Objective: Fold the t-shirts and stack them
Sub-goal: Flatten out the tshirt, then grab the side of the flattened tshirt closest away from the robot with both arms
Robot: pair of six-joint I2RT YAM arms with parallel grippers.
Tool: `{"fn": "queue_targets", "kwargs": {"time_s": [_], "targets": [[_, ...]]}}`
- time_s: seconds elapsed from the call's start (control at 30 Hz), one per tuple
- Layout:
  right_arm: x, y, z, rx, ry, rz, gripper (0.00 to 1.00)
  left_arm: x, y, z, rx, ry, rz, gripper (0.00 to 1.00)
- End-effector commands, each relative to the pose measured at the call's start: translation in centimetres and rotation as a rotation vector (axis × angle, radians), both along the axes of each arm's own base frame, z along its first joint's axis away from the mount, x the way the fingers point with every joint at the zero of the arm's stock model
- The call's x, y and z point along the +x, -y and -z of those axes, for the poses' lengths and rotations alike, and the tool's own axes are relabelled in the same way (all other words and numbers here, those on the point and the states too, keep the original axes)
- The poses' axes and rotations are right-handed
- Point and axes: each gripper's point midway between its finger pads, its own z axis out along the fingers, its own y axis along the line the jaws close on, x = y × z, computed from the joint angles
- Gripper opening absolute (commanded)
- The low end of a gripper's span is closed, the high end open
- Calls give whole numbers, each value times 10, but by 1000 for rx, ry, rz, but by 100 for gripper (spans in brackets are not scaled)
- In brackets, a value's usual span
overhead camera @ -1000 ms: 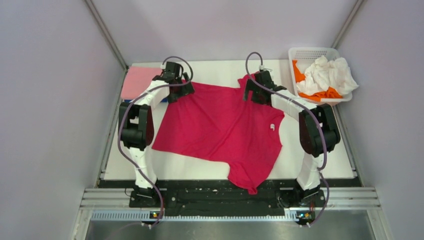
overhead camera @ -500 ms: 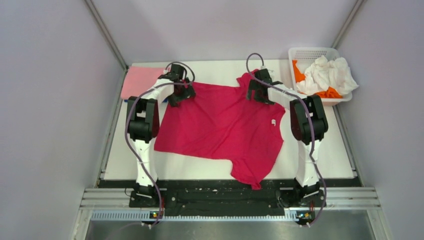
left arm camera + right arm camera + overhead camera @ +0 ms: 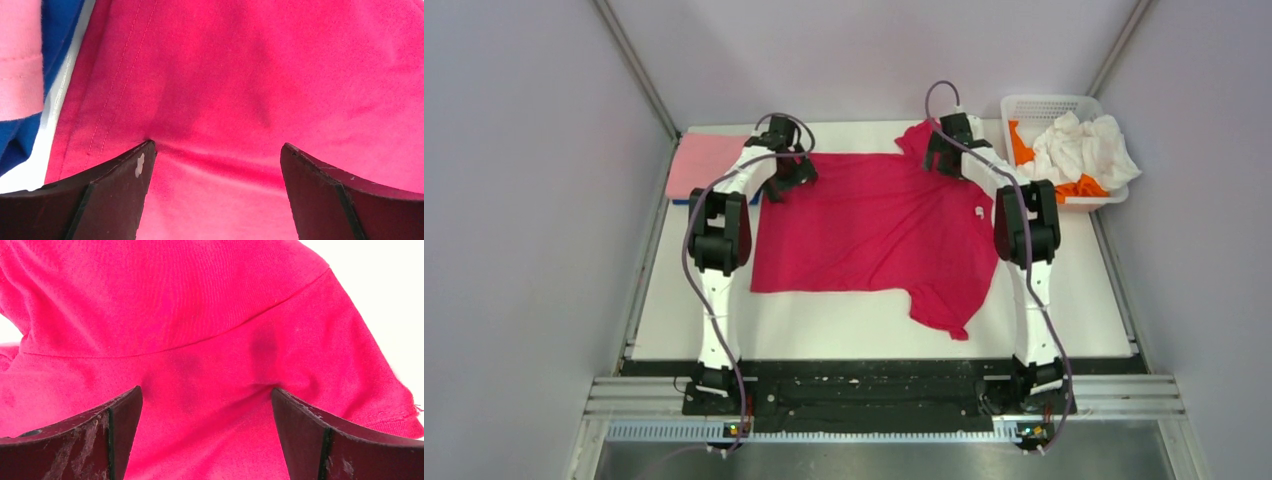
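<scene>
Red shirt [image 3: 874, 235] lies flat on table [image 3: 824, 325], neck to the right. L fingers [image 3: 115, 200] spread wide over its far-left hem; R fingers [image 3: 85, 440] spread wide over far sleeve seam. Pink shirt [image 3: 704, 165] far-left.

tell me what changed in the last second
The left arm and right arm stretched toward the far edge of the table. The red t-shirt slid with them, away from the near edge, and spread flatter. The jaws stand wide apart over the cloth. The pink shirt and the basket stayed put.
</scene>
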Motion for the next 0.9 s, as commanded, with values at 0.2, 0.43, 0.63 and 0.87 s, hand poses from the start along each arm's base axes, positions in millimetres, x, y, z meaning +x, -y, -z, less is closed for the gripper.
{"fn": "queue_targets", "kwargs": {"time_s": [0.2, 0.43, 0.63, 0.87], "targets": [[-44, -10, -124, -2, 141, -81, 99, -30, 12, -96, -25, 158, 51, 99], [-195, -21, -109, 70, 61, -86, 99, -139, -3, -102, -57, 182, 46, 99], [-322, -58, -61, 161, -107, -218, 99, -212, -22, -81, -48, 150, 28, 99], [-402, -76, -22, 134, -287, -362, 99, -263, -40, -56, -21, 105, -9, 99]]}}
